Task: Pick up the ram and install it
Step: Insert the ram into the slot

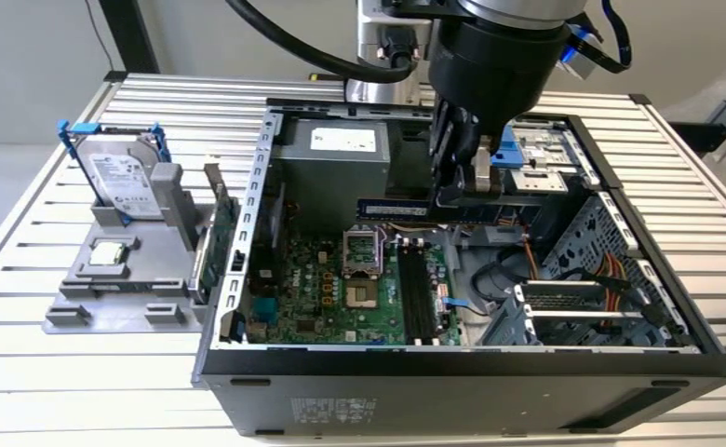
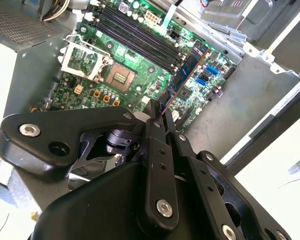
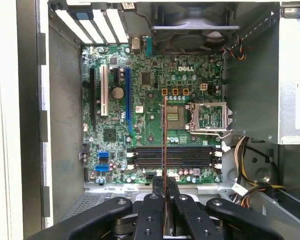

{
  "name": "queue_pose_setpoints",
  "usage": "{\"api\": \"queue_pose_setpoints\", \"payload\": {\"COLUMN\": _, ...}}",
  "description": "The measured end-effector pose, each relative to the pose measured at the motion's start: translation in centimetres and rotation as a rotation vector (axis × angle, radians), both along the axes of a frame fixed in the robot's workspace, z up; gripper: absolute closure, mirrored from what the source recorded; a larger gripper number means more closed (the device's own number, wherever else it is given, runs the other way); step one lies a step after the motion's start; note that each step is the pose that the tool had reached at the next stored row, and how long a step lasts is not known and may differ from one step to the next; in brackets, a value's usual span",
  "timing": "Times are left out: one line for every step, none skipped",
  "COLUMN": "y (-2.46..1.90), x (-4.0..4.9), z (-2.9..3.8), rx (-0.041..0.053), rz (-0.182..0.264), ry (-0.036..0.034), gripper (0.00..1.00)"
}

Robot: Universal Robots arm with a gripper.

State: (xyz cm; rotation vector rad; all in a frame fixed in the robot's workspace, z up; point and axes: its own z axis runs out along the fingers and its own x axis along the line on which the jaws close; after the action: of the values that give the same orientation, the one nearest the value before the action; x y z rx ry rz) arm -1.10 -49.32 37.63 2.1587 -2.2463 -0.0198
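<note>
While my hand (image 1: 463, 197) is shut tight on the ram (image 1: 395, 210), which hangs in the air across the black slots (image 1: 415, 291) in the open case (image 1: 463, 391), I think it could bump and bend if pushed down crooked.

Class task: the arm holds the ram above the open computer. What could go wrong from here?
1. The ram, held in the gripper, lies crosswise to the black slots; lowered like this, it likely would not seat.
2. Loose cables beside the slots might snag the gripper.
</note>
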Motion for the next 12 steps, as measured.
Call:
{"api": "queue_pose_setpoints", "payload": {"y": 0.00, "x": 0.00, "z": 0.00, "rx": 0.0000, "rz": 0.000, "ry": 0.0000, "gripper": 1.00}}
{"api": "queue_pose_setpoints", "payload": {"y": 0.00, "x": 0.00, "z": 0.00, "rx": 0.0000, "rz": 0.000, "ry": 0.0000, "gripper": 1.00}}
{"api": "queue_pose_setpoints", "payload": {"y": 0.00, "x": 0.00, "z": 0.00, "rx": -0.0001, "rz": 0.000, "ry": 0.0000, "gripper": 1.00}}
{"api": "queue_pose_setpoints", "payload": {"y": 0.00, "x": 0.00, "z": 0.00, "rx": -0.0001, "rz": -0.002, "ry": 0.0000, "gripper": 1.00}}
{"api": "queue_pose_setpoints", "payload": {"y": 0.00, "x": 0.00, "z": 0.00, "rx": -0.0001, "rz": -0.006, "ry": 0.0000, "gripper": 1.00}}
{"api": "queue_pose_setpoints", "payload": {"y": 0.00, "x": 0.01, "z": 0.00, "rx": -0.0001, "rz": -0.011, "ry": 0.0000, "gripper": 1.00}}
{"api": "queue_pose_setpoints", "payload": {"y": 0.01, "x": 0.01, "z": 0.00, "rx": 0.0000, "rz": -0.017, "ry": 0.0000, "gripper": 1.00}}
{"api": "queue_pose_setpoints", "payload": {"y": 0.01, "x": 0.01, "z": -0.01, "rx": 0.0000, "rz": -0.024, "ry": 0.0000, "gripper": 1.00}}
{"api": "queue_pose_setpoints", "payload": {"y": 0.00, "x": 0.01, "z": 0.00, "rx": -0.0002, "rz": -0.033, "ry": 0.0000, "gripper": 1.00}}
{"api": "queue_pose_setpoints", "payload": {"y": 0.01, "x": 0.01, "z": 0.00, "rx": -0.0002, "rz": -0.043, "ry": 0.0001, "gripper": 1.00}}
{"api": "queue_pose_setpoints", "payload": {"y": 0.01, "x": 0.00, "z": 0.01, "rx": -0.0002, "rz": -0.053, "ry": 0.0000, "gripper": 1.00}}
{"api": "queue_pose_setpoints", "payload": {"y": 0.00, "x": 0.00, "z": 0.00, "rx": -0.0001, "rz": -0.065, "ry": 0.0000, "gripper": 1.00}}
